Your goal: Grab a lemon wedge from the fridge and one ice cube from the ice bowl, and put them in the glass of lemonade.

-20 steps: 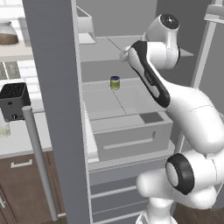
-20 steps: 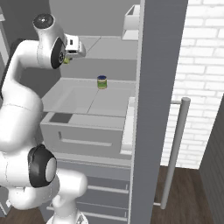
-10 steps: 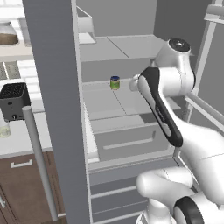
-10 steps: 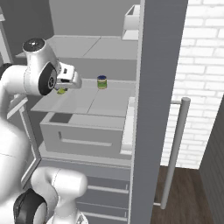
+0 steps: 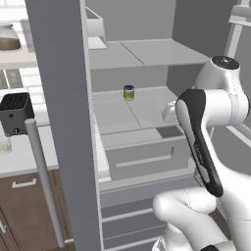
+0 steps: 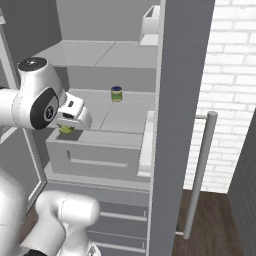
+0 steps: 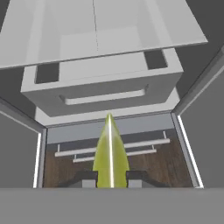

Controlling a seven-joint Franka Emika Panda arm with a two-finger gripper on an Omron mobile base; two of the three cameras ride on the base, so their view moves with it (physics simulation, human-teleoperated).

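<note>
The lemon wedge is sitting pinched between the two dark tips of the pincer, thin edge pointing away from the hand; the jaws are standing narrow, closed onto the wedge w/ nothing else in them. In the right base view a bit of yellow-green is peeking out under the hand, just in front of the fridge interior, above the front left corner of the pulled-out drawer. The hand view is looking down past the wedge onto that drawer front and the lower shelf edge, so the wedge is hanging off the shelf, not resting on anything.

Progress, as I'm reading it: step 1 (grab wedge) is looking done, since the grip is reading as firm. Left to do: carrying the wedge out of the fridge to the glass of lemonade, dropping it in, then picking one ice cube from the ice bowl and adding that too. So roughly a quarter through.

Further out: a small green jar w/ blue lid is standing mid-shelf toward the back, well apart from the hand. Both fridge doors are standing open; the left door w/ its long silver handle is blocking much of the bench, where a black toaster is sitting near the back edge.
</note>
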